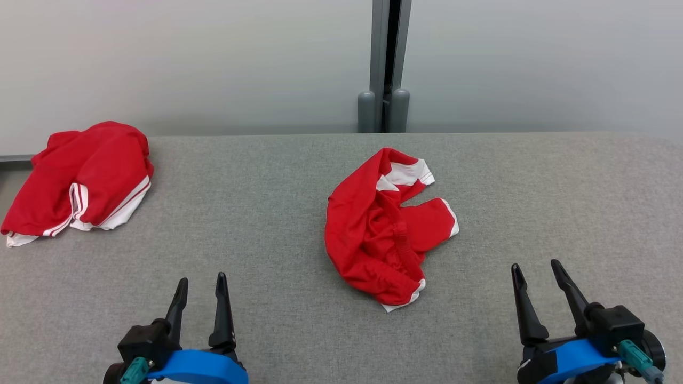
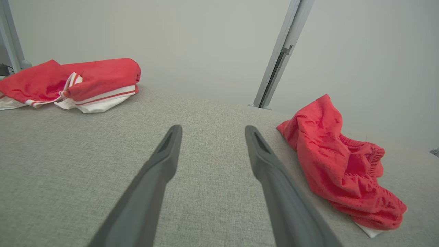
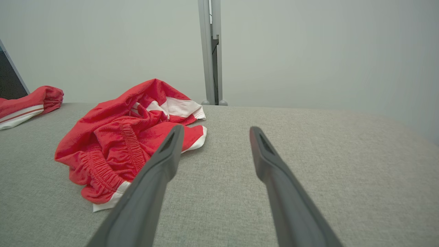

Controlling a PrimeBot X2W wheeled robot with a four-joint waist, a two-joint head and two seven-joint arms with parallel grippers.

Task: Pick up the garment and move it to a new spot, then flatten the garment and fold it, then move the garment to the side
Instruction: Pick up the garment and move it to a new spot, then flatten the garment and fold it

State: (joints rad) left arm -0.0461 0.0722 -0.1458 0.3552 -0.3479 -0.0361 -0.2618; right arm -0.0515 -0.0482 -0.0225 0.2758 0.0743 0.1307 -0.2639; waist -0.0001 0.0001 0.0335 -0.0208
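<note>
A crumpled red garment (image 1: 381, 229) with white trim lies in the middle of the grey table (image 1: 267, 213). The left wrist view has this garment (image 2: 339, 164) to the right of the fingers, and in the right wrist view the garment (image 3: 123, 140) sits to the left. My left gripper (image 1: 201, 285) hovers open near the front edge, left of the garment and apart from it. My right gripper (image 1: 536, 271) is open at the front right, also clear of the cloth. Nothing sits between either pair of fingers.
A second red garment with white stripes (image 1: 80, 178) lies loosely folded at the table's far left edge. A grey post (image 1: 385, 64) stands behind the table against a pale wall. Bare grey surface spreads to the right of the crumpled garment.
</note>
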